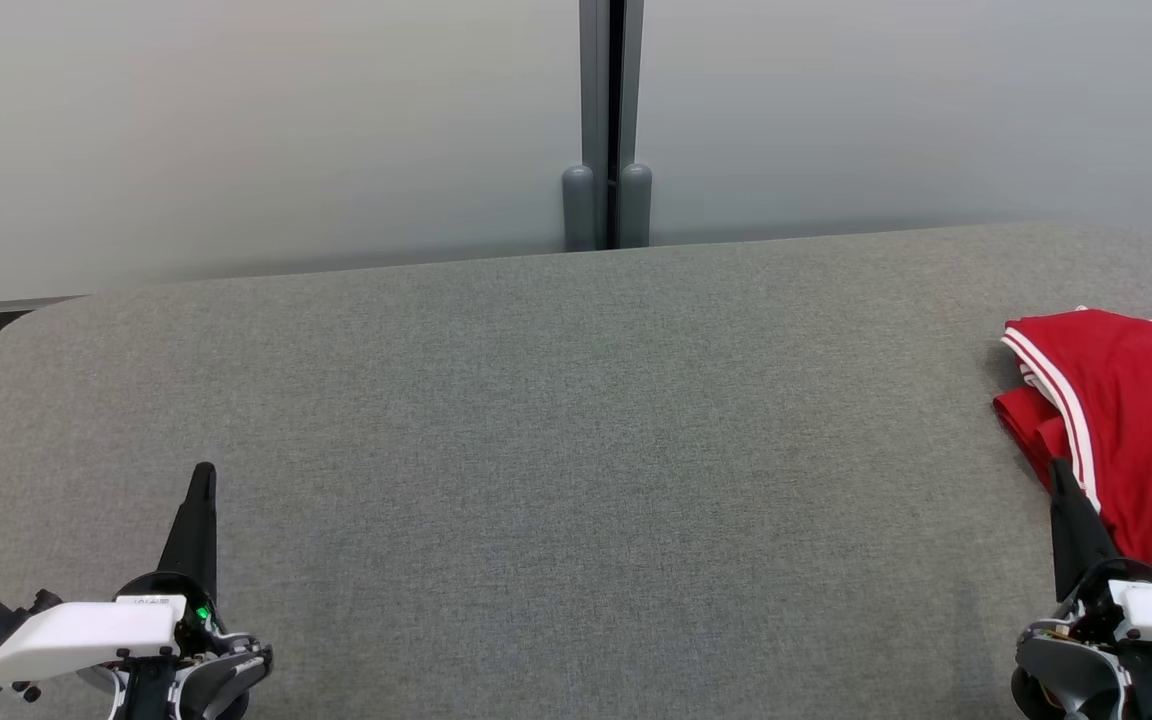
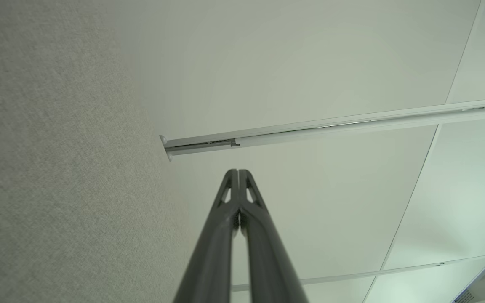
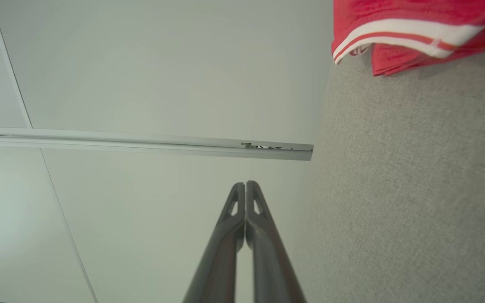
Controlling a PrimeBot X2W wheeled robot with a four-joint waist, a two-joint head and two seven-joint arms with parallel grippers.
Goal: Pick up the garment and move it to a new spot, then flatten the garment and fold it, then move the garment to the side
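The right gripper, its fingers pressed together on nothing, is sitting just at the near left edge of the red garment, which is lying folded on the grey bench, its white stripe running away from the robot. The left gripper, likewise closed and empty, is sitting well to the garment's left, so the right arm is looking the nearer.

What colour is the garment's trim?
White with a thin red stripe, on the red garment; clearest in the right wrist view.
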